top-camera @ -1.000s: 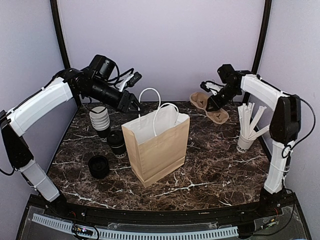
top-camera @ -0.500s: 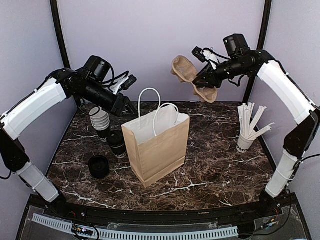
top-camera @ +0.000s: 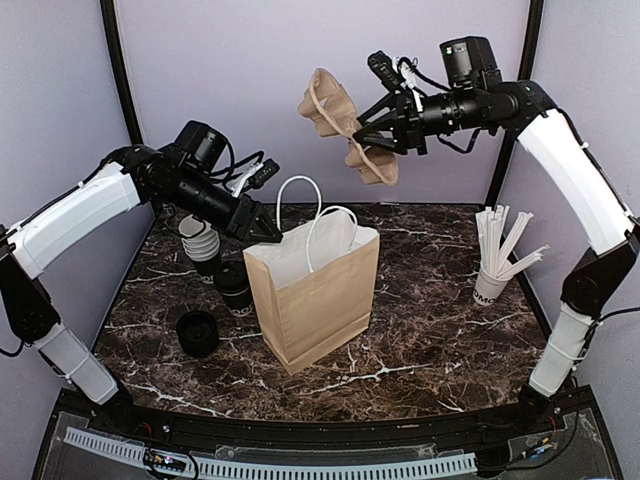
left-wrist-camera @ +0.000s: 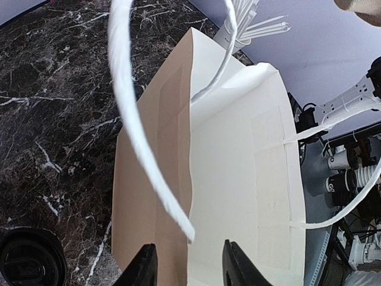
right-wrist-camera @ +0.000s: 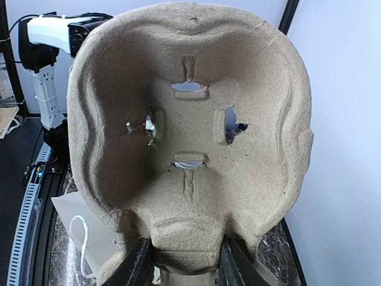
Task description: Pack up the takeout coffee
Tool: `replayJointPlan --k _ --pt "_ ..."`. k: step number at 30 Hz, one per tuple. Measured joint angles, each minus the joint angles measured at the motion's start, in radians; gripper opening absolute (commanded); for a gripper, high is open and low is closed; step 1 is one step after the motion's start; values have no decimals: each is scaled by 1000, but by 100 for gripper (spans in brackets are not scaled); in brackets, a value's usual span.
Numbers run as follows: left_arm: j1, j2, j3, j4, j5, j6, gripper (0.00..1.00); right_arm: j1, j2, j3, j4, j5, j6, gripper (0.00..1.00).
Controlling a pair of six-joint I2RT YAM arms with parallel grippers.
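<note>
The takeout coffee (top-camera: 234,288), a small black lidded cup, stands on the table just left of the brown paper bag (top-camera: 315,295); its lid (left-wrist-camera: 27,259) shows at the lower left of the left wrist view. My left gripper (top-camera: 262,228) is open at the bag's top left corner. Its jaws straddle the rim of the bag (left-wrist-camera: 196,196), one over the brown outside and one over the white inside. My right gripper (top-camera: 378,135) is shut on the narrow middle of a brown moulded cup carrier (top-camera: 335,115) and holds it high above the bag. In the right wrist view the carrier (right-wrist-camera: 190,137) fills the frame.
A stack of lidless cups (top-camera: 200,240) stands behind the coffee. A round black lid-like object (top-camera: 198,333) lies nearer the front left. A white cup of stirrers (top-camera: 495,270) is at the right. The bag's white handles (top-camera: 305,205) stand upright.
My right arm has lifted the carrier from the back of the table and swung it up and left over the bag. My left gripper has come down slightly to the bag's rim.
</note>
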Motion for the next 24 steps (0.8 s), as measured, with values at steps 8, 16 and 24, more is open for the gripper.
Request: replayJointPlan --k 8,16,24 --pt "0 89 16 64 69 11 39 81 43 0 -12 -58 -30 38" --pt "0 124 41 106 123 26 39 146 54 -22 -34 -90 -84 37" --pt "0 137 48 176 193 26 29 203 64 -78 -91 -93 -136 37"
